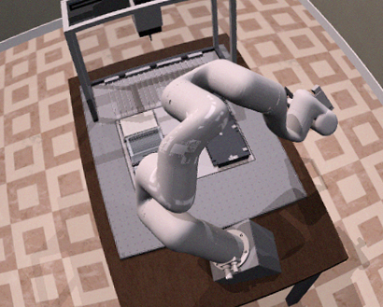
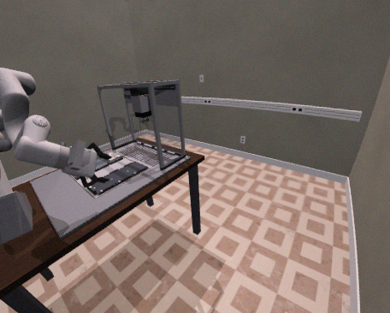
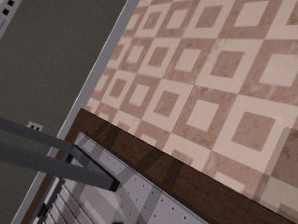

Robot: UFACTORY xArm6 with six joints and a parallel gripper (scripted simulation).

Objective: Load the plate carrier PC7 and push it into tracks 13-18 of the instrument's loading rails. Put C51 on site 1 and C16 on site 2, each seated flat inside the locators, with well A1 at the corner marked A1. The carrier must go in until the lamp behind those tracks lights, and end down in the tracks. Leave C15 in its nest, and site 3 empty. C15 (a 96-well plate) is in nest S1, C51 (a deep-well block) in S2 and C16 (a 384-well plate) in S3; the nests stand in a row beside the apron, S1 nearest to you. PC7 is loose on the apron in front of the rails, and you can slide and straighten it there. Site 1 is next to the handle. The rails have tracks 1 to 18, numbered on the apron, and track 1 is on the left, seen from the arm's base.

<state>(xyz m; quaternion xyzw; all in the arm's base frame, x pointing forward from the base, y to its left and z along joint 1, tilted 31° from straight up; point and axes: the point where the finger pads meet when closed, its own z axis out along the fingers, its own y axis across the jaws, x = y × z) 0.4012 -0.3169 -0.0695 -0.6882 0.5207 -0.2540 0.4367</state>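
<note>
In the top view we had PC7 point(image 1: 228, 144) point(image 2: 124, 174), the dark carrier, lying on the apron short of the loading rails point(image 1: 125, 100) point(image 2: 143, 154) point(image 3: 64, 206), part of it hidden by the arm. We saw no plate on its visible part. Going by the nest order, the pale plate furthest from the base was C16 point(image 1: 138, 122) and the block next to it C51 point(image 1: 145, 143), so neither seemed loaded. The arm covered too much of S1 for us to confirm C15.

In the exterior view our gripper point(image 1: 304, 90) point(image 2: 108, 168) stood wide, with nothing between its fingers. PC7 was outside the rails there too, so both placements, any straightening and the push into tracks 13-18 seemed left to do.

In the wrist view we had only the frame point(image 1: 81, 71) point(image 2: 156, 128) point(image 3: 52, 166), a corner of the rails and the floor; no plate showed, and we could not tell a lit lamp.
</note>
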